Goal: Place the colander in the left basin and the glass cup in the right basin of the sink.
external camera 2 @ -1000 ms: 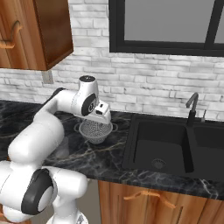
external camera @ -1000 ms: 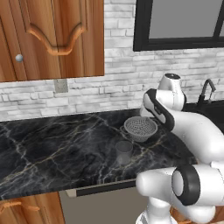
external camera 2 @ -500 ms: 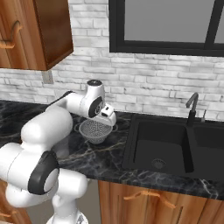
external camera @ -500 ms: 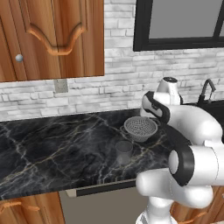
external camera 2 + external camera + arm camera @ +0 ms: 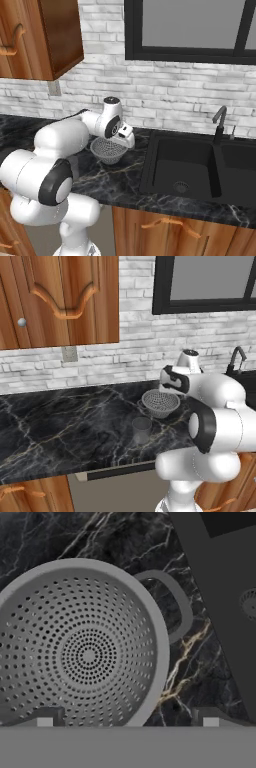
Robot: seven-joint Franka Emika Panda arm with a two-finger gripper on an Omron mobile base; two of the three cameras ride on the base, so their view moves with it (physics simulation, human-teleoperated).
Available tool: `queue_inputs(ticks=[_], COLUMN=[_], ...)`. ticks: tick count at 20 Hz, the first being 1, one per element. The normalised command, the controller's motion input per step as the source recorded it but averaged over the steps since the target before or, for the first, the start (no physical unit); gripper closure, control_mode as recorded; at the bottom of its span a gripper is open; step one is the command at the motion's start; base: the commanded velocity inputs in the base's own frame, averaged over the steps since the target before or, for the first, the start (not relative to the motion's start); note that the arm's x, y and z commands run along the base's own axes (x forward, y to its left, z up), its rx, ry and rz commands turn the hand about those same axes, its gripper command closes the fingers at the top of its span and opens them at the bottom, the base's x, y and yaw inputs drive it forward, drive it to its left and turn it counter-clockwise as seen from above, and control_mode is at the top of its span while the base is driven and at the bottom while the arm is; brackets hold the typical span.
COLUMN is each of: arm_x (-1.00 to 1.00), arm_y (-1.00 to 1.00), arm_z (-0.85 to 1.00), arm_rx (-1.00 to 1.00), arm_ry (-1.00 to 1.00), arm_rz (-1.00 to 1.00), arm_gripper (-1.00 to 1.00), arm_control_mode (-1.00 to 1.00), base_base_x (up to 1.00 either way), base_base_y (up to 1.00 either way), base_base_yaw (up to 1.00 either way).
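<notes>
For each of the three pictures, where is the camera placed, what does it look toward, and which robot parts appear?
Left base view: behind the arm to its left, facing the counter with the colander and glass cup; arm at lower right.
Right base view: behind to its right, facing the sink; arm at lower left.
Hand view: above the colander, looking down; open gripper tips at the bottom.
All three views share the colander.

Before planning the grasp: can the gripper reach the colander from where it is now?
Probably yes. The open gripper hangs right above the colander, one fingertip inside the rim, one outside. Nothing lies between; the glass cup stands apart.
</notes>
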Motion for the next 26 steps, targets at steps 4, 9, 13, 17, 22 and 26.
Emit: queue_inputs(ticks=[4, 9, 13, 17, 22, 26], arm_x=[0.02, 0.00, 0.00, 0.00, 0.03, 0.07], arm_y=[-0.04, -0.16, -0.13, -0.04, 0.00, 0.00], arm_z=[-0.30, -0.25, -0.24, -0.22, -0.16, -0.10], arm_rx=[0.00, 0.00, 0.01, 0.00, 0.00, 0.00], arm_ry=[0.00, 0.00, 0.00, 0.00, 0.00, 0.00], arm_rz=[-0.02, 0.00, 0.00, 0.00, 0.00, 0.00], arm_gripper=[-1.00, -1.00, -1.00, -1.00, -1.00, -1.00], arm_control_mode=[-1.00, -1.00, -1.00, -1.00, -1.00, -1.00], base_base_x=[0.00, 0.00, 0.00, 0.00, 0.00, 0.00], base_base_y=[0.00, 0.00, 0.00, 0.00, 0.00, 0.00], base_base_yaw=[0.00, 0.00, 0.00, 0.00, 0.00, 0.00])
